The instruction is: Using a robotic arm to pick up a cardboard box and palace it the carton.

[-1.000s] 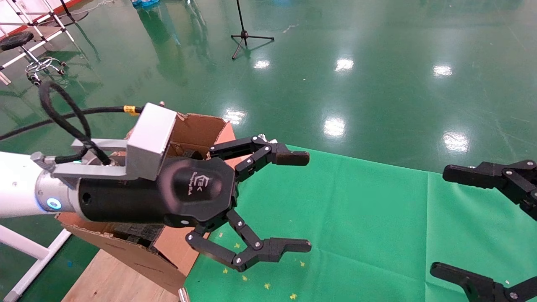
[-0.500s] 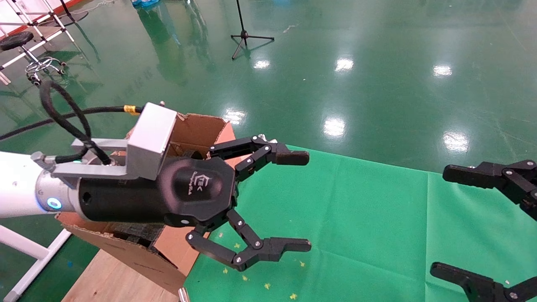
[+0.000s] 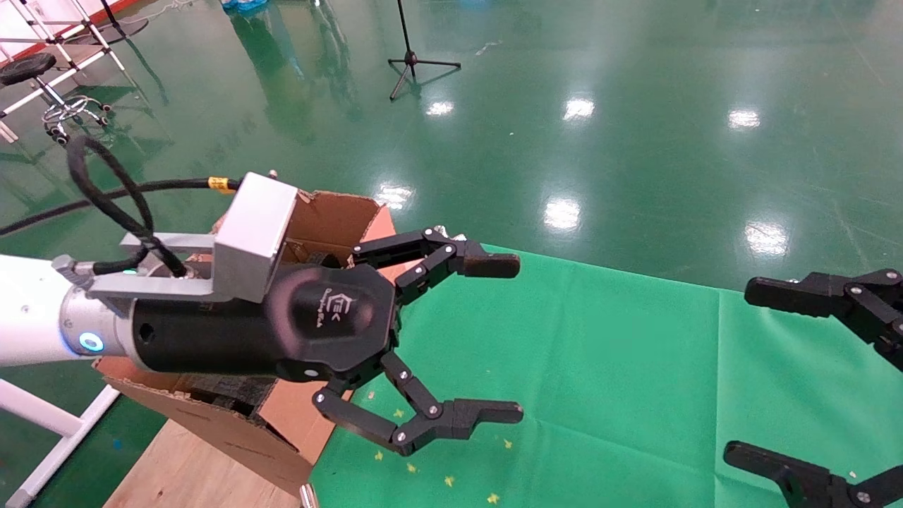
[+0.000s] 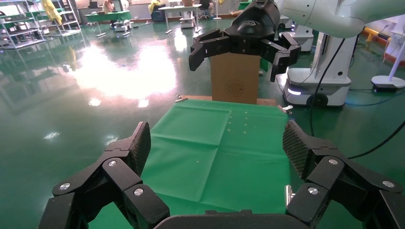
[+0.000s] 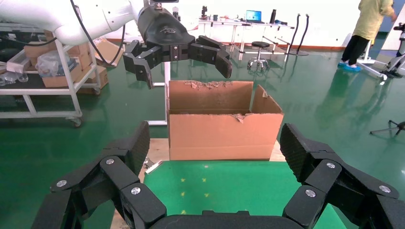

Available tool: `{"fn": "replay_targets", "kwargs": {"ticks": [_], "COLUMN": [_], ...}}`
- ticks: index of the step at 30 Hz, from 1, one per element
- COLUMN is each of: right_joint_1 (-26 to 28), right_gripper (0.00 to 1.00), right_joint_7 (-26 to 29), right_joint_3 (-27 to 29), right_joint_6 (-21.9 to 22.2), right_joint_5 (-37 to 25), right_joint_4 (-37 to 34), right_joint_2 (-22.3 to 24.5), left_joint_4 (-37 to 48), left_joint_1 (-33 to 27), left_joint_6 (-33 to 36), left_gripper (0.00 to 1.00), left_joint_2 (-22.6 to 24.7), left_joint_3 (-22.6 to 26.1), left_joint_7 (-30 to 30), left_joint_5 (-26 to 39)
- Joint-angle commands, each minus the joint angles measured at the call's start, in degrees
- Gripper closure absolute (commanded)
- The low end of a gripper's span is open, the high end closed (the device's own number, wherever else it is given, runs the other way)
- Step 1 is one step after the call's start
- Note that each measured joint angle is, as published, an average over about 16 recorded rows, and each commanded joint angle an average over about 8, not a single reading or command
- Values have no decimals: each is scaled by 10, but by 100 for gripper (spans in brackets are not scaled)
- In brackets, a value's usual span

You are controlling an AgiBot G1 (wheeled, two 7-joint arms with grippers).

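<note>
My left gripper (image 3: 520, 337) on the white arm hangs open and empty over the left end of the green cloth, just in front of the carton (image 3: 337, 217). In the right wrist view the carton (image 5: 224, 125) stands with ragged flaps up, and the left gripper (image 5: 184, 71) hovers above it. My right gripper (image 3: 737, 370) is open and empty over the cloth's right side. The cardboard box (image 4: 235, 82), brown with a round mark, stands upright past the cloth's far right end, partly behind the right gripper (image 4: 237, 62). It is out of the head view.
A green cloth (image 3: 600, 367) covers the wooden table (image 3: 183, 466). Out on the green floor are a tripod stand (image 3: 413, 60) and a stool (image 3: 42, 85). A white robot base (image 4: 313, 88) stands beyond the box. A wheeled shelf cart (image 5: 52, 81) and a person (image 5: 367, 28) are farther off.
</note>
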Motion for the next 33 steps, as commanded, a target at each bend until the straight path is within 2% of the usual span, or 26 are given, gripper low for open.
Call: {"fn": "replay_targets", "kwargs": {"ticks": [1, 33], "right_joint_1": [0, 0], "right_gripper": [0, 0], "right_joint_7": [0, 0], "right_joint_3": [0, 0], "right_joint_6": [0, 0], "right_joint_5": [0, 0], "right_joint_4": [0, 0], "right_joint_2": [0, 0], "left_joint_4": [0, 0], "left_joint_1": [0, 0], "left_joint_6": [0, 0], "left_gripper": [0, 0], "left_joint_2": [0, 0], "left_joint_3": [0, 0], "left_joint_7": [0, 0], "left_joint_5": [0, 0]}}
